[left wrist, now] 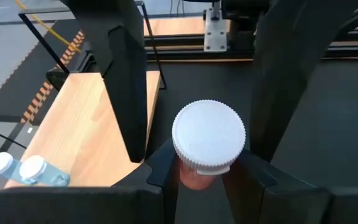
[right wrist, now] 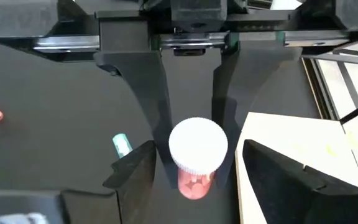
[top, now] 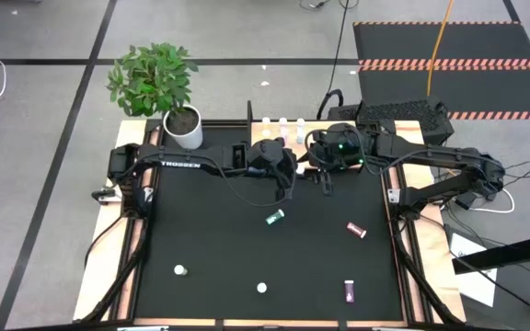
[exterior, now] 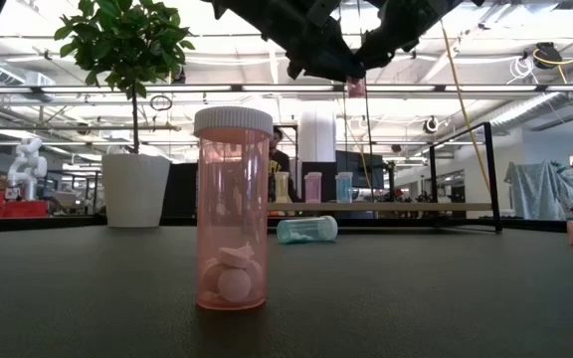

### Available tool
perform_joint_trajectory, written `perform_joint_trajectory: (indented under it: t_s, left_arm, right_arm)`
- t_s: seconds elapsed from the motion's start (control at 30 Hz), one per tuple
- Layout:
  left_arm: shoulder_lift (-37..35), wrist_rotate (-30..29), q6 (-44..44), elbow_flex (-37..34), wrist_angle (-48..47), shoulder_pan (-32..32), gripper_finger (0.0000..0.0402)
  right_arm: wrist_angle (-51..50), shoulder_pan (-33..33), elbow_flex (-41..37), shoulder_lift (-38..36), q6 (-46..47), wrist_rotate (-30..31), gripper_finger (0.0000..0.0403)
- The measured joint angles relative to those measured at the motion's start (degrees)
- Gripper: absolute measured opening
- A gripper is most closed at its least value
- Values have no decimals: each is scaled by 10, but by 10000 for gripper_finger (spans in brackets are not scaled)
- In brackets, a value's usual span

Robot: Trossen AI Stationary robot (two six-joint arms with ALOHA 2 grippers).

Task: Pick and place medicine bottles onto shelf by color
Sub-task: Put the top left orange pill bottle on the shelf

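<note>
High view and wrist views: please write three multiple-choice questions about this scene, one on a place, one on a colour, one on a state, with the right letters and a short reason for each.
1. Where is the teal bottle?
A. standing on the wooden shelf
B. lying on its side on the black mat
C. inside the plant pot

2. What colour is the cap of the pink bottle between the two arms?
A. white
B. black
C. green

3. In what state is the left tool?
A. open, with nothing in it
B. shut on the teal bottle
C. shut on the pink bottle

Answers:
1 B, as the high view shows it flat near the mat's middle.
2 A, as both wrist views show a ribbed white cap.
3 C, as the left wrist view shows its fingers pressed on both sides of the bottle.
</note>
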Motion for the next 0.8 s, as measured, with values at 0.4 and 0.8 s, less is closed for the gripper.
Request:
perform_joint_trajectory:
  t_s: [0.4, 0.8]
  left_arm:
    - [0, 10, -11, 0, -17, 1, 104]
    - [0, 9, -49, 0, -14, -3, 104]
  right_arm:
    - [15, 0, 0, 0, 28, 0, 167]
    - [12, 0, 0, 0, 43, -5, 114]
